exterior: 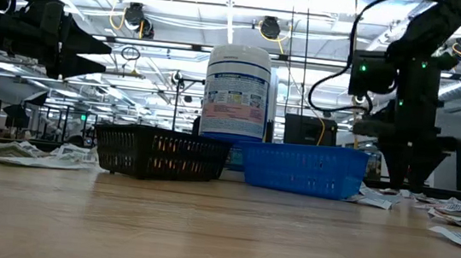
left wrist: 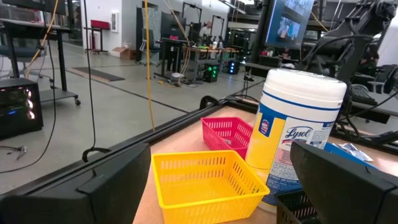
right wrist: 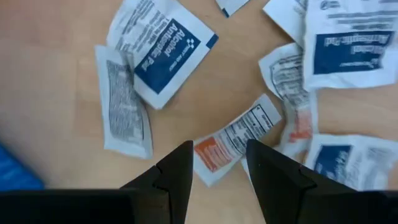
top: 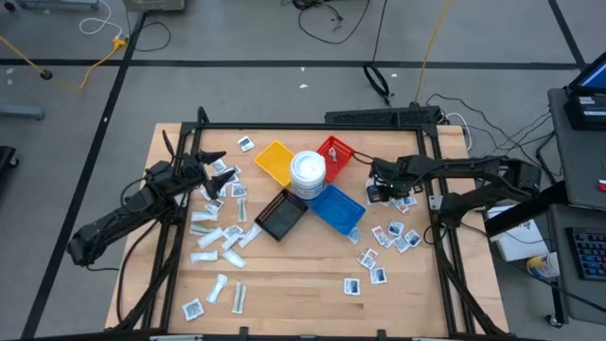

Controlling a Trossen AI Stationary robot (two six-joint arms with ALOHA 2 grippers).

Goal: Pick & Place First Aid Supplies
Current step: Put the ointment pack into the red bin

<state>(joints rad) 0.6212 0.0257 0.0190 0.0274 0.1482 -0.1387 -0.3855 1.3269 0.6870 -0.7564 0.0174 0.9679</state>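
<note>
**Right claw poised over scattered packets beside the blue tray**

Nearest the lens in the right wrist view, a small flat white packet with orange print (right wrist: 225, 147) lies on the wooden bench (top: 284, 284), directly below the right claw (right wrist: 219, 163), whose two dark fingers (right wrist: 176, 168) stand partly parted on either side of it with nothing between them. Around it lie more first aid packets, one square with a blue printed panel (right wrist: 163, 48) and one long pale strip with grey text (right wrist: 122, 102).

From above, the round white tub with lid (top: 307, 170) sits at the middle of four rectangular plastic mesh trays: yellow (top: 274, 158), red (top: 334, 152), blue (top: 336, 209) and black (top: 281, 215), all just beside it. The right claw (top: 382, 192) hangs to the right of the tub, just past the blue tray, over a cluster of square packets (top: 398, 235). The left claw (top: 214, 173) waits to the left of the tub, lifted off the bench, fingers spread wide and empty, above the pale wrapped strips (top: 216, 239).
</note>
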